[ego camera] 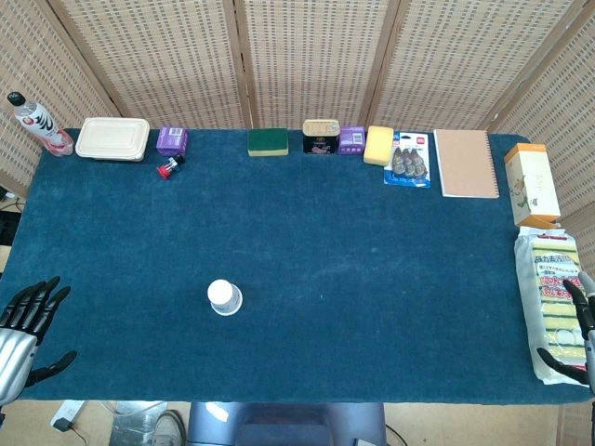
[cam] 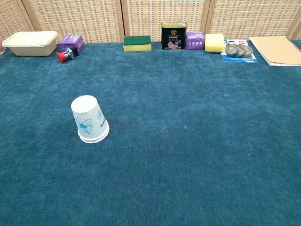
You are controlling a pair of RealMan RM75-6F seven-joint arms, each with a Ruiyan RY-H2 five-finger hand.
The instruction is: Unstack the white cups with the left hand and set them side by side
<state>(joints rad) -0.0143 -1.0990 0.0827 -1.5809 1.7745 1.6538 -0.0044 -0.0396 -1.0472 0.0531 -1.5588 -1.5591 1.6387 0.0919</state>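
The white cups (ego camera: 224, 297) stand stacked upside down on the blue cloth, left of centre; in the chest view the stack (cam: 89, 119) shows a blue flower print. My left hand (ego camera: 28, 321) hangs at the table's front left corner, fingers spread, holding nothing, well to the left of the cups. My right hand (ego camera: 581, 330) shows only partly at the right edge, over the sponge pack, fingers apart and empty. Neither hand appears in the chest view.
Along the far edge lie a bottle (ego camera: 37, 125), a lidded food box (ego camera: 112, 138), a purple box (ego camera: 172, 140), a red button (ego camera: 168, 168), a green sponge (ego camera: 268, 141), a tin (ego camera: 320, 137), a yellow sponge (ego camera: 378, 145) and a notebook (ego camera: 465, 163). A sponge pack (ego camera: 548, 297) lies at right.
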